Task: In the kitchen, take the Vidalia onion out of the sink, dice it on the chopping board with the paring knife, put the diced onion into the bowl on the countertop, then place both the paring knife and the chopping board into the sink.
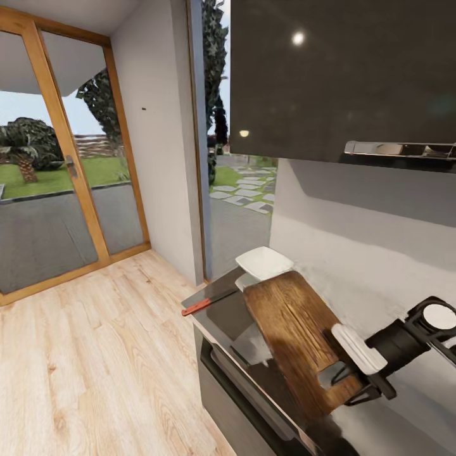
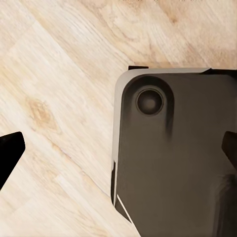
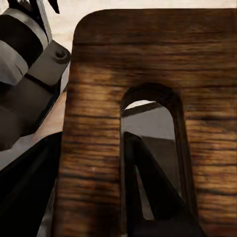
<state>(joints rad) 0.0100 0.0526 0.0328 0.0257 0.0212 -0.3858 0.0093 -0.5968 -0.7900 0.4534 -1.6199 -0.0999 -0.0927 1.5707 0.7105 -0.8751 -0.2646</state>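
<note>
The brown wooden chopping board (image 1: pixel 294 326) is tilted above the glossy grey countertop (image 1: pixel 218 316). My right gripper (image 1: pixel 354 380) grips it at the handle-hole end. In the right wrist view, one finger (image 3: pixel 153 197) passes through the board's slot (image 3: pixel 148 123), the other finger (image 3: pixel 29 187) lies outside the board's edge, and the gripper (image 3: pixel 91 197) is shut on the chopping board (image 3: pixel 148 59). The paring knife (image 1: pixel 208 302), with its red handle, lies at the countertop's corner. Just beyond the board's far end sits the white bowl (image 1: pixel 263 261). My left gripper (image 2: pixel 118 150) hangs open over the floor and the robot's dark base. The sink and the onion are out of view.
A dark wall cabinet (image 1: pixel 342 76) with a steel handle (image 1: pixel 399 149) hangs over the counter. Grey backsplash (image 1: pixel 354 253) runs behind it. Dark lower cabinets (image 1: pixel 234 392) stand under the worktop. Light wood floor (image 1: pixel 95 354) stretches to a glass patio door (image 1: pixel 57 190).
</note>
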